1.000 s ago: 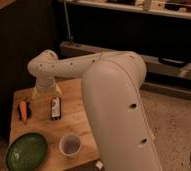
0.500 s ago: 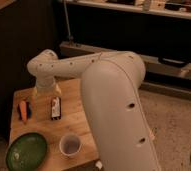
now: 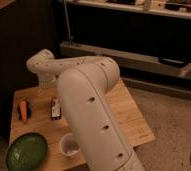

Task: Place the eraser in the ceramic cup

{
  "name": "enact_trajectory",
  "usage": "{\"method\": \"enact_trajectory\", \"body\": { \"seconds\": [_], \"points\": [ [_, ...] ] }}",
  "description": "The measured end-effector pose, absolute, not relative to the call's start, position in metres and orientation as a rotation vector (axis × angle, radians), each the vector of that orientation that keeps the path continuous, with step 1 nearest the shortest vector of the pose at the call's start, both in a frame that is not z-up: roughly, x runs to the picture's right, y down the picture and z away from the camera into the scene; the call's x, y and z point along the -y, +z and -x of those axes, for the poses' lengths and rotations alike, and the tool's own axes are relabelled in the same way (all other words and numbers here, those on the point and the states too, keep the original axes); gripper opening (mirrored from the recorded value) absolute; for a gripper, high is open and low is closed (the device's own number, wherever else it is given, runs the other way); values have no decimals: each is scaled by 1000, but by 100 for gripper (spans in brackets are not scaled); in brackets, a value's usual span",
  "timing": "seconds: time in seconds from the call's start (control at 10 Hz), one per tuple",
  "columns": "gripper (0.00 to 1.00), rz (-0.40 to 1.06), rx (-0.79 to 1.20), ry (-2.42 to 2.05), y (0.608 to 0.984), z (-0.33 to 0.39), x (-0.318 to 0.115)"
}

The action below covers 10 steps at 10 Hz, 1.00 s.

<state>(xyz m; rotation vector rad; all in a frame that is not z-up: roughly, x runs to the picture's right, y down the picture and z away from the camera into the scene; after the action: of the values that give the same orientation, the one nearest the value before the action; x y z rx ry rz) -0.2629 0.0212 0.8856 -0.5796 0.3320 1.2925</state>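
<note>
While only the arm has moved, gripper (image 3: 54, 90) above eraser (image 3: 55, 108), ceramic cup (image 3: 69, 145) apart.

Wooden table (image 3: 125, 113), as I see it: my gripper (image 3: 52, 91) sits at the eraser's (image 3: 55, 109) 12 o'clock, largely hidden by the arm (image 3: 91, 112). Ceramic cup (image 3: 69, 145) at the eraser's 6 o'clock; green plate (image 3: 26, 151) at the cup's 9 o'clock.

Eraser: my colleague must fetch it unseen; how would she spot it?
On the wooden table, between the orange carrot-like item and the white arm, lies a flat dark rectangular eraser. Only it has a white label; the hand hangs near it.
</note>
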Motion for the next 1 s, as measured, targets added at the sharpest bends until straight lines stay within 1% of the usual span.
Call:
{"method": "enact_trajectory", "body": {
  "seconds": [0.1, 0.3, 0.4, 0.6, 0.7, 0.8, 1.0],
  "points": [
    [80, 607, -325, 1302, 907, 262, -29],
    [80, 692, -278, 1332, 934, 258, -38],
    [80, 736, -247, 1347, 943, 255, -38],
    [78, 740, -260, 1324, 951, 269, -41],
    [72, 722, -292, 1306, 954, 274, -42],
    [60, 709, -328, 1282, 955, 278, -45],
    [41, 690, -396, 1233, 951, 279, -50]
  ]
}}
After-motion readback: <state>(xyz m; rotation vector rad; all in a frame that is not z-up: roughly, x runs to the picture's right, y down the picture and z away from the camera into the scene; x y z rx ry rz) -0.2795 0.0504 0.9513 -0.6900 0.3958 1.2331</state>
